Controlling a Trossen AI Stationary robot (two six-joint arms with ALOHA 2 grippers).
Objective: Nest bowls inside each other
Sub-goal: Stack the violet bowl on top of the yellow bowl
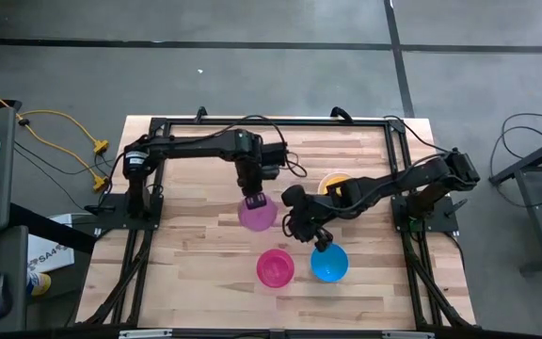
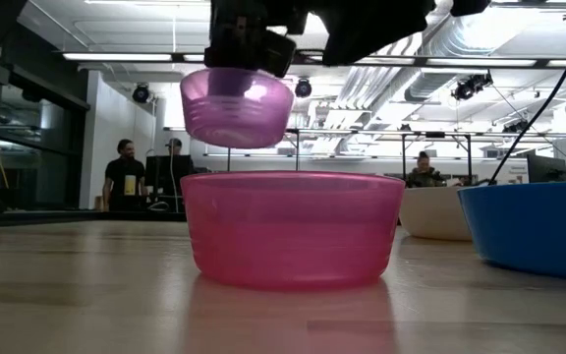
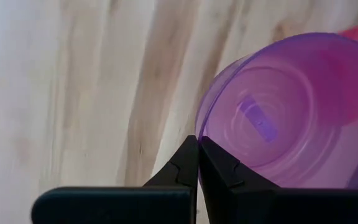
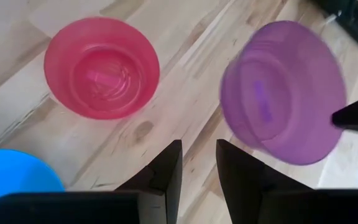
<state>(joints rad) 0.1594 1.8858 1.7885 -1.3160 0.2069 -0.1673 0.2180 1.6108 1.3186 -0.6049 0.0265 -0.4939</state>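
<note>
Pink-red bowl (image 1: 275, 267) and blue bowl (image 1: 328, 264) side by side low in the high view on the wooden worktop (image 1: 196, 254); yellow bowl (image 1: 332, 181) partly hidden behind the right arm. Left arm reaching in from the upper left, left gripper (image 1: 255, 200) clenched on the rim of the purple bowl (image 1: 258, 215), lifted clear of the worktop (plain in the low view). Right gripper (image 1: 320, 241) high above the worktop between the bowls, fingers apart, grasping nothing.

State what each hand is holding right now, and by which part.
The left hand holds the purple bowl by its rim, lifted off the table. The right hand is open above the table, holding nothing.
</note>
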